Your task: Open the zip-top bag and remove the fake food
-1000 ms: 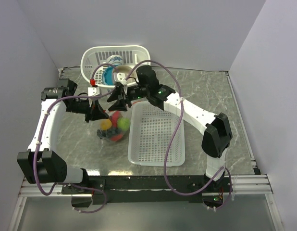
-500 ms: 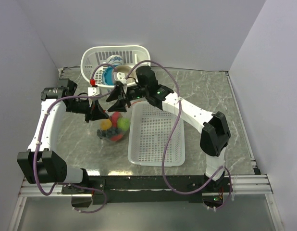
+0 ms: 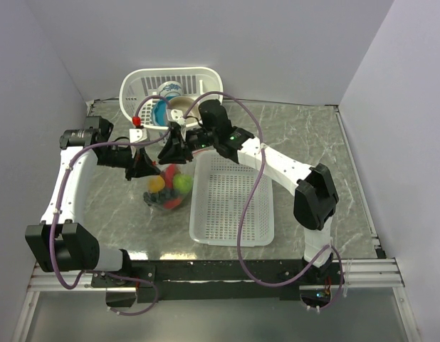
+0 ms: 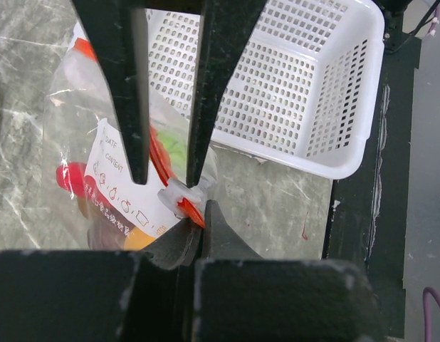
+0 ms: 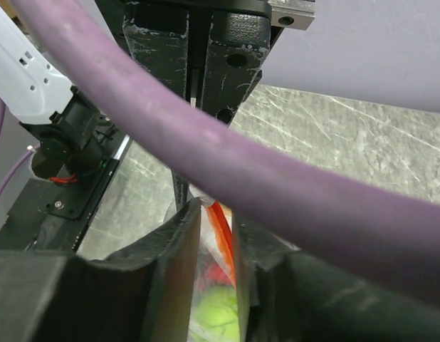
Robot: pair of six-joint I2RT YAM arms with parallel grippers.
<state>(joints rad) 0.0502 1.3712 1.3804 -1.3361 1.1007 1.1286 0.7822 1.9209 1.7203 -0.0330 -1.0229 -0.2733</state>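
Top external: one bag (image 3: 165,191) lies on the bench (image 3: 305,142), just beside the left rim of the near basket (image 3: 231,206). Open bench lies left of it and far right. Two baskets; the back basket (image 3: 170,80) holds three dishes (image 3: 163,112). The food (image 3: 180,183) is inside the bag, five pieces made out. Left gripper (image 3: 144,165) is pinched narrow on its orange mouth; right gripper is still partly open around it. Since earlier the right gripper has crept slightly left; the bag is unmoved.

2 white plastic mesh baskets: oval back basket (image 3: 206,77), rectangular front basket (image 3: 231,214). 3 dishes in back one: 1 blue, 1 beige, 1 white with blue pattern. 1 clear crinkly zip-top bag with orange-red zip strip (image 3: 166,187). Inside: 1 yellow-orange plastic fruit (image 3: 156,184), 1 green plastic lime (image 3: 181,183), dark grapes; red pieces (image 3: 174,201), count unclear.
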